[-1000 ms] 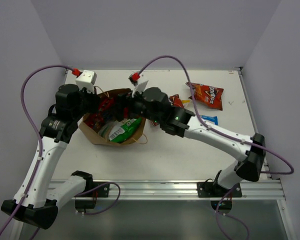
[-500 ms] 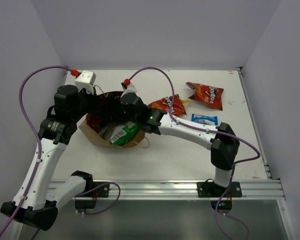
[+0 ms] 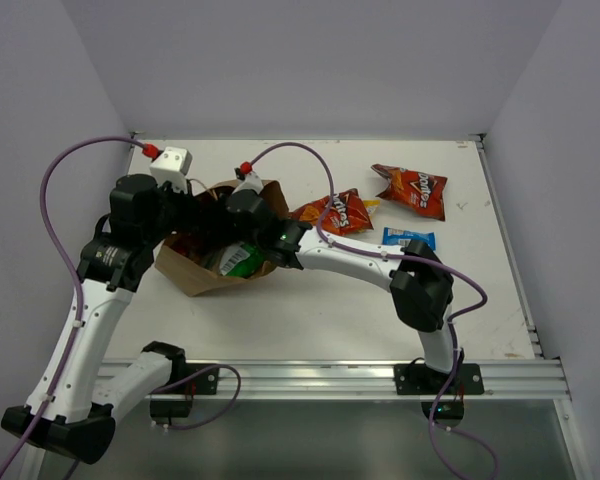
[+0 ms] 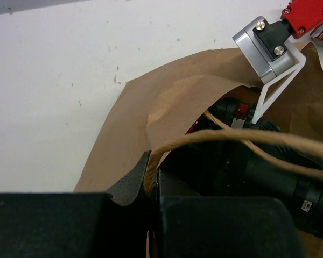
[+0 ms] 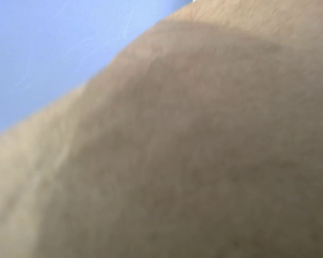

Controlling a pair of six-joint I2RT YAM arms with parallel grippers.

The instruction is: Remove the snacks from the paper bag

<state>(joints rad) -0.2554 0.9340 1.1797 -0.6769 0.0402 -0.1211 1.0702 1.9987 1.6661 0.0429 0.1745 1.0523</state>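
Note:
The brown paper bag [image 3: 195, 270] lies at the left of the table, mouth open. My left gripper [image 3: 187, 213] is shut on its twisted paper handle [image 4: 167, 146], jaws pinched on it in the left wrist view [image 4: 152, 161]. My right arm's wrist [image 3: 248, 208] reaches into the bag mouth, and its dark body [image 4: 269, 166] shows inside. Its fingers are hidden; the right wrist view shows only blurred brown paper [image 5: 177, 150]. A white-green chip bag [image 3: 238, 258] and a red packet [image 3: 183, 240] sit in the bag. Two Doritos bags [image 3: 332, 212] [image 3: 412, 190], a blue wrapper [image 3: 408, 239] and a yellow wrapper [image 3: 371, 204] lie on the table.
White table [image 3: 330, 300] with purple walls on three sides. Purple cables loop above both arms. The right arm's forearm [image 3: 350, 262] stretches low across the table's middle. An aluminium rail [image 3: 310, 375] runs along the near edge.
My right arm has swung left and pushed deeper into the bag mouth. This uncovers the nearer Doritos bag on the table. My left gripper keeps hold of the handle.

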